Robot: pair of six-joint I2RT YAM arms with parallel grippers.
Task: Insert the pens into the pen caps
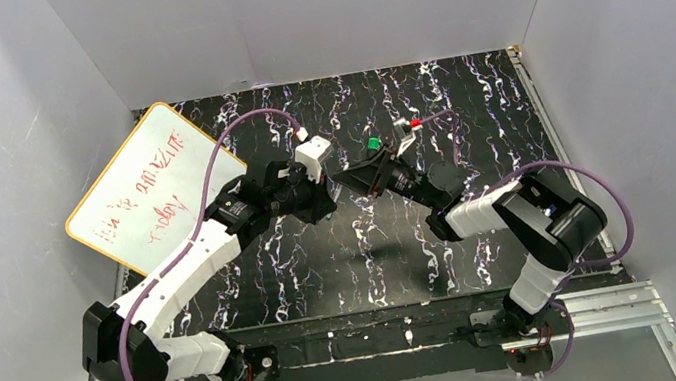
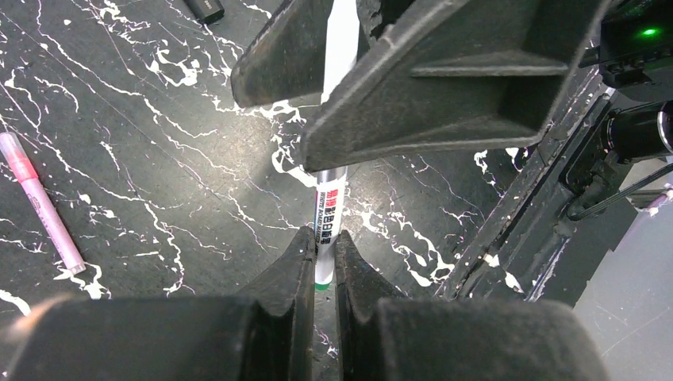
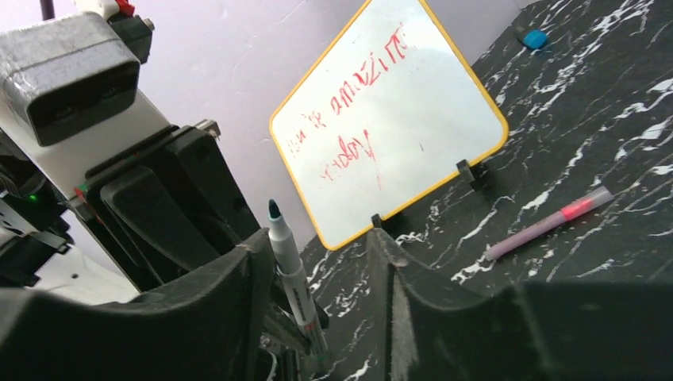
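- Nearest, left wrist view: left gripper [image 2: 321,262] is pinched tight on 1 end of the white-grey marker [image 2: 329,210]. A green band shows in the slit between its fingers.
- The marker is held off the marbled table [image 2: 159,119], mid-table where the 2 arms meet.
- Just beyond: the marker's long axis runs straight out from the left fingertips and passes between the jaws of the right gripper [image 3: 321,238].
- Right jaws stand apart. The marker lies against 1 finger, and the other finger is clear of it, so this is no grip.
- The dark green nib [image 3: 274,211] is bare and pokes out past the right fingers, pointing away from the left grip.
- Overhead, the wrists hide the marker, so I cannot tell its tilt to the table.
- Farther: the magenta marker [image 3: 548,226] lies flat on the table.
- Farthest: the yellow-rimmed whiteboard [image 3: 444,119], propped up.
- I cannot pick out a cap in any view.
- Judgement: both grippers are at the marker. The next move turns on centring it in the right jaws.
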